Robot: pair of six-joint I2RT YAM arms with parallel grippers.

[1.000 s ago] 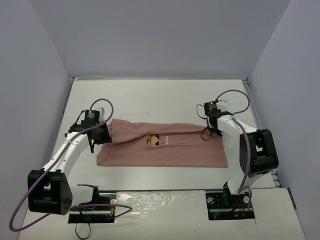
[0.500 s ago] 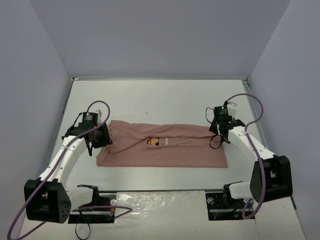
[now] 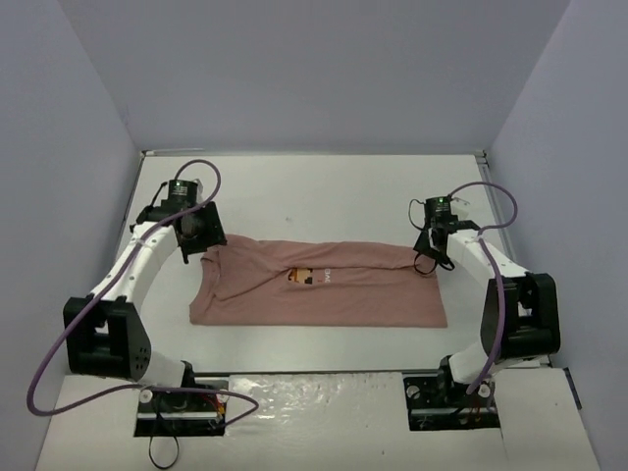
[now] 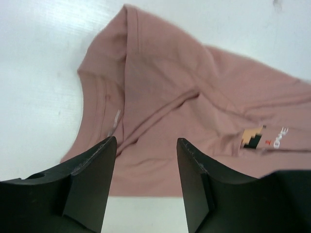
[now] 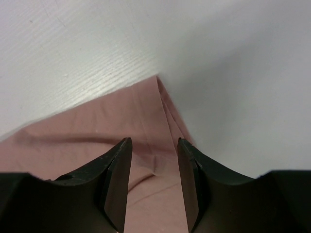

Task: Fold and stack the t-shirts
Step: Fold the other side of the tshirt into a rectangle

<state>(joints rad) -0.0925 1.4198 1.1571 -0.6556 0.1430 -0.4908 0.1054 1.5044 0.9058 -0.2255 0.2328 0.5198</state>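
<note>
left tool (image 4: 146,145) and right tool (image 5: 154,143) both released, empty, above the far corners of the t-shirt (image 3: 324,294) lying folded lengthwise on the desk (image 3: 294,191); i fear my next pinch snags one layer and undoes the fold.

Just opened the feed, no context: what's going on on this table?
Two arms are working on one dusty-pink t-shirt, which lies flat on the white table. It is folded lengthwise into a long band, with its chest print showing near the fold. The left pincer hangs open over the collar end. The right pincer is open above the far corner of the opposite end. Neither holds any cloth, and the shirt is not yet folded down to a compact size.
</note>
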